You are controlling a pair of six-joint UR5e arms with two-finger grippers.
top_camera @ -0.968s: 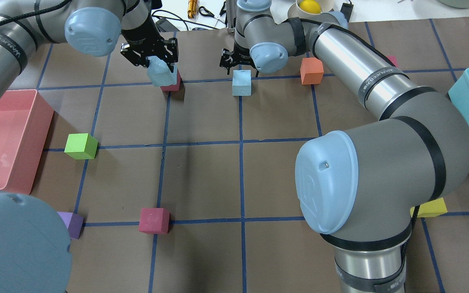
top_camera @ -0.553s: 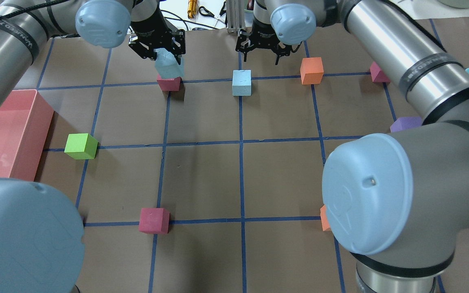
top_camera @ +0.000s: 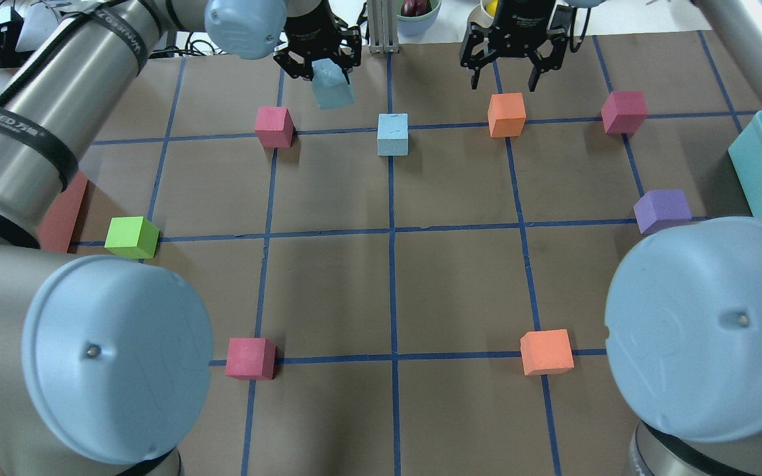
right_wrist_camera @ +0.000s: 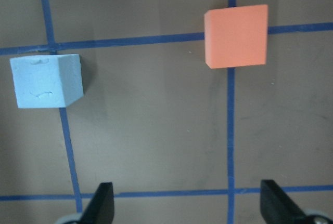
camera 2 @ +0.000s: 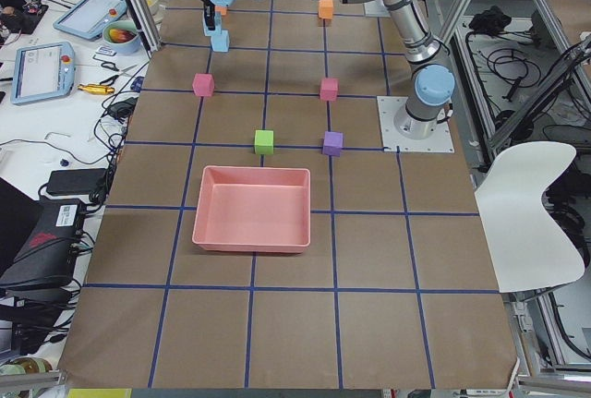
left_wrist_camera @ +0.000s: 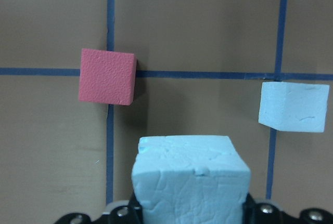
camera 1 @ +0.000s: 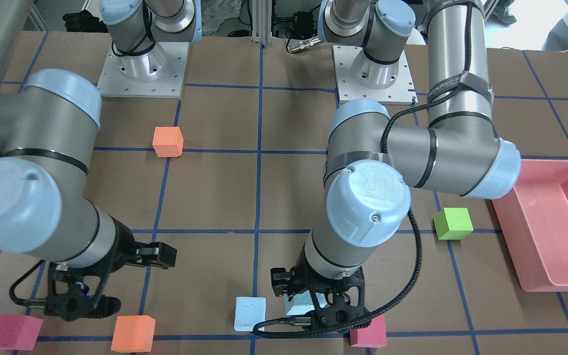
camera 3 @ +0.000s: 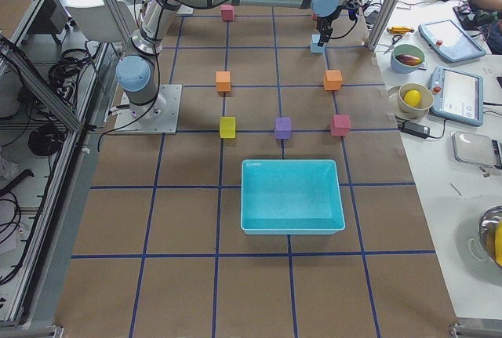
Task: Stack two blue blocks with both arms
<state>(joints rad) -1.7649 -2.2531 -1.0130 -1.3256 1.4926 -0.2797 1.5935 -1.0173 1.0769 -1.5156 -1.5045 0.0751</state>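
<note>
While the left gripper (top_camera: 323, 69) clamps one blue block (top_camera: 333, 91), the other block (top_camera: 393, 134) lies nearby. The right gripper (top_camera: 503, 80) gapes empty.

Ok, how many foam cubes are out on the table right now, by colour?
blue cubes: 2, one held in the left gripper
crimson cubes: 3
orange cubes: 2
purple cubes: 2
green cube: 1
yellow cube: 1
Total: 11
</note>
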